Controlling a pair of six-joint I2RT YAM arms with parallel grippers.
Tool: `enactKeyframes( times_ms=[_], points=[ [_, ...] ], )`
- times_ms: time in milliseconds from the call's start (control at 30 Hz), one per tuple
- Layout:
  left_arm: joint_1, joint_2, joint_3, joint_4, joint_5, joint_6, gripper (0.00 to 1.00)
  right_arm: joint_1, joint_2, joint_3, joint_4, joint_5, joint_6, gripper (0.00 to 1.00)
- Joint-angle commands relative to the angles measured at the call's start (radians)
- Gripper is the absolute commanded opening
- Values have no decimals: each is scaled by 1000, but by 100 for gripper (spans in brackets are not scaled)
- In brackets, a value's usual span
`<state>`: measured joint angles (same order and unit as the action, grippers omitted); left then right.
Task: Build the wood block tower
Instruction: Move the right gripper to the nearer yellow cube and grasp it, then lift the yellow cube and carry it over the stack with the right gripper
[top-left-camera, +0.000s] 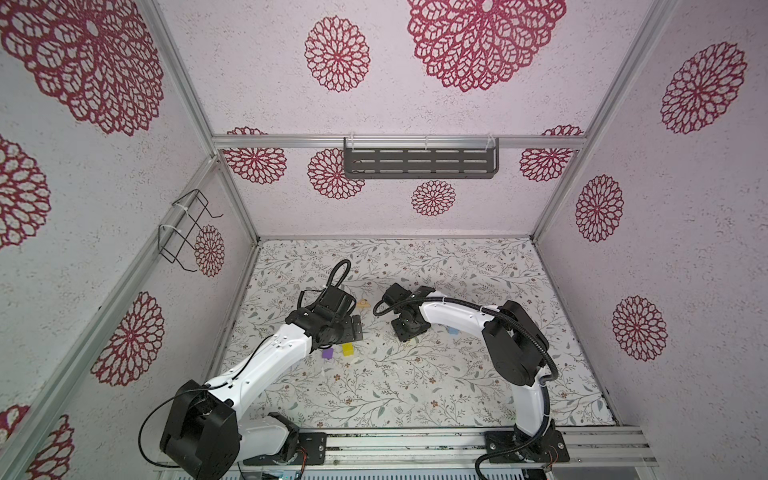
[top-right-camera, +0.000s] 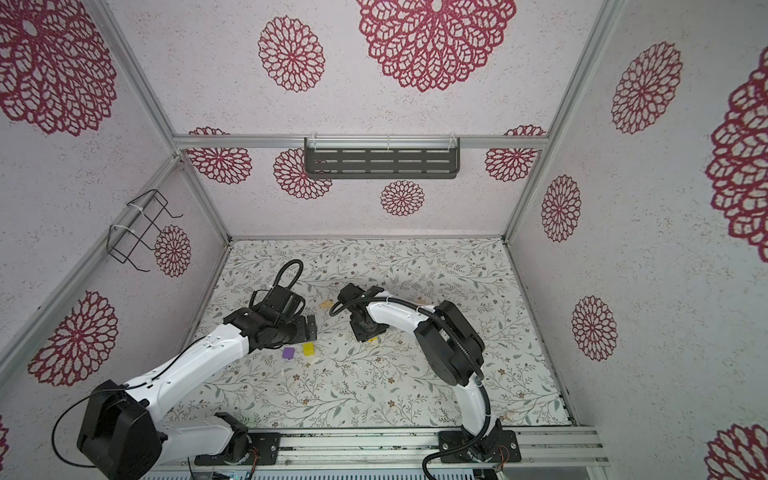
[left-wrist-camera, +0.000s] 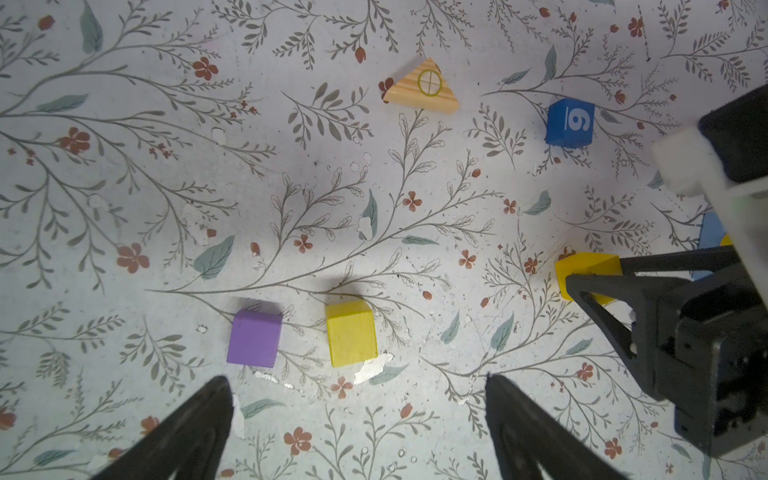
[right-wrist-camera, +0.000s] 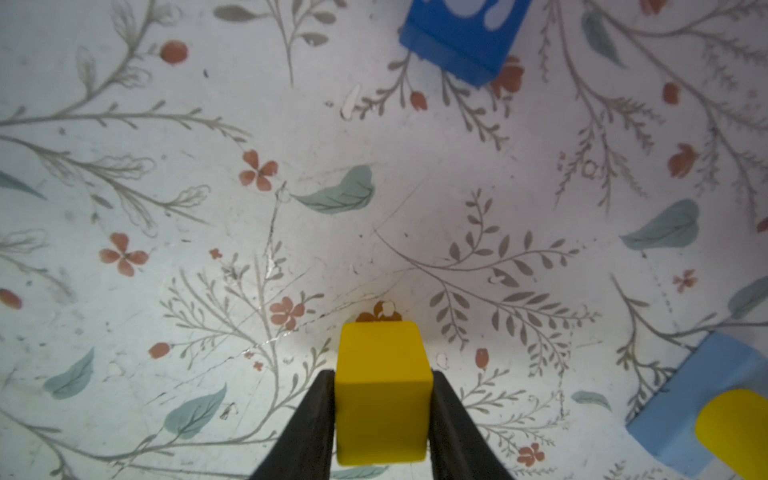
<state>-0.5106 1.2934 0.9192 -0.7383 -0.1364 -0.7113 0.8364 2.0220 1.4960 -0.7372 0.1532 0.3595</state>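
We find the left gripper (left-wrist-camera: 357, 379) spread wide and holding nothing; the purple cube (left-wrist-camera: 253, 338) and the yellow cube (left-wrist-camera: 351, 332) lie side by side, apart, just ahead of its fingertips (left-wrist-camera: 208, 415). To the right, the right gripper (right-wrist-camera: 382, 372) clamps a yellow block (right-wrist-camera: 382, 399) between both fingers (right-wrist-camera: 309, 424). The blue cube (right-wrist-camera: 465, 37) marked "6" lies ahead, untouched.

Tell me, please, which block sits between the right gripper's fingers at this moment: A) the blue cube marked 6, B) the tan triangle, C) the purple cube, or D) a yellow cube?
D: in the right wrist view the right gripper has its two fingers pressed against opposite sides of a yellow cube, while the purple cube, the blue cube and the tan triangle lie apart from it, ungripped.
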Motion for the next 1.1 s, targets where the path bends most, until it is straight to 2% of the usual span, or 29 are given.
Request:
enactKeyframes(
  times_ms=[0, 267, 533, 800, 1067],
  points=[
    [12, 11, 29, 22, 9, 0, 97, -7, -3, 39, -26, 9, -2, 33],
    [12, 1, 56, 11, 21, 15, 97, -15, -50, 86, -89, 22, -1, 29],
    [5, 42, 110, 26, 54, 4, 97, -82, -158, 154, -208, -1, -6, 30],
    [-40, 156, 258, 22, 53, 20, 97, -196, -303, 162, -305, -3, -28, 30],
    [-71, 308, 413, 20, 79, 41, 97, -326, -381, 131, -370, 1, -33, 31]
  ],
)
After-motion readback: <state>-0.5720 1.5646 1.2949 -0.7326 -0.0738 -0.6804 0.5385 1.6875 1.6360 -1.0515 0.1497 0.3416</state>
